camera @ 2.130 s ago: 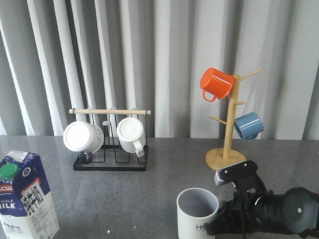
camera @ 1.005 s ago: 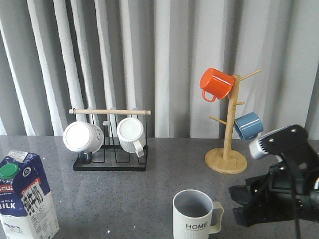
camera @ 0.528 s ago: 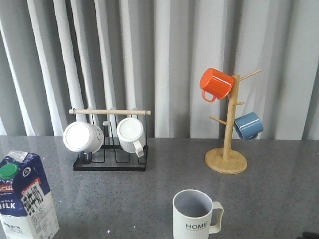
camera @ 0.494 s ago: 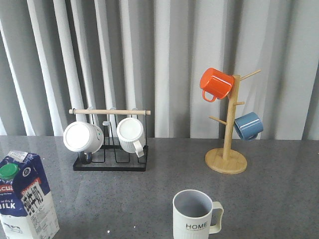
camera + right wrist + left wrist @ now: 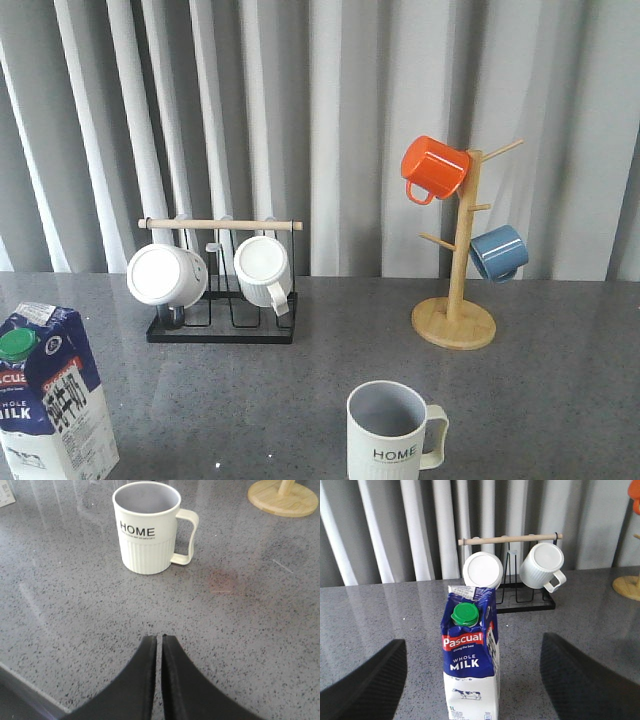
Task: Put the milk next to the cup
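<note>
Standing between the spread left pincer (image 5: pixel 470 680), the milk (image 5: pixel 470 660).

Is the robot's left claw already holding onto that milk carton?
Apart. The left wrist view shows both fingers spread wide, with bare table between each and the milk carton.
</note>
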Tool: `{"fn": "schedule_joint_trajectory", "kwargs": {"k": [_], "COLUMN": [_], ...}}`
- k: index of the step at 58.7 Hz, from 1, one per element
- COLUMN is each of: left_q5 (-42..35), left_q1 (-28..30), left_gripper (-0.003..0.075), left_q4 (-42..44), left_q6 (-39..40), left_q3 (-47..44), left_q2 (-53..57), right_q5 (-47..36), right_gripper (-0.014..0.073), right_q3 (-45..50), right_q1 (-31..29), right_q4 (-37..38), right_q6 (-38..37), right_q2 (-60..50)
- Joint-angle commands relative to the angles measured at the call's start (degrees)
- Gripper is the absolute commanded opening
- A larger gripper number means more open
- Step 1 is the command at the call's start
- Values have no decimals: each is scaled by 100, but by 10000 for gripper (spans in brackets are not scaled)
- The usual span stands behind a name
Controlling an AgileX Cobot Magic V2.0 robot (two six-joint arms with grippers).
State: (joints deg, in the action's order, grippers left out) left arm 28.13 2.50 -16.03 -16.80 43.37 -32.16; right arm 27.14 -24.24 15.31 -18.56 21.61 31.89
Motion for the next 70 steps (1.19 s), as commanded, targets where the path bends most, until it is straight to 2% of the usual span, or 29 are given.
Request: {"fn": "schedule_joint_trajectory", "kwargs": {"k": [1, 7, 23, 35, 70], "left_q5": [-329, -234, 73, -137, -674], "left_q1": [-31, -31, -25, -25, -25], "left_gripper": [568, 568, 568, 568, 568], "left_q4": [-530, -788, -1024, -1012, -1026], "left_q6": [-766, -1277, -1841, -1847, -2049], "left_q3": [387, 628, 1346, 1678, 1684], "left_q2": [-419, -877, -1984, -2644, -3624], "right_q5": [-441, -435, -429, -415, -337], "right_gripper": [22, 22, 22, 24, 24], "right_q3": [-166, -166, -166, -166, -166], "right_q1": [-14, -14, -14, -14, -14], "right_q4": [-21, -15, -13, -13, -13], "right_q6": [-17, -15, -86, -109, -146], "right_q2": [1, 1, 1, 1, 1]}}
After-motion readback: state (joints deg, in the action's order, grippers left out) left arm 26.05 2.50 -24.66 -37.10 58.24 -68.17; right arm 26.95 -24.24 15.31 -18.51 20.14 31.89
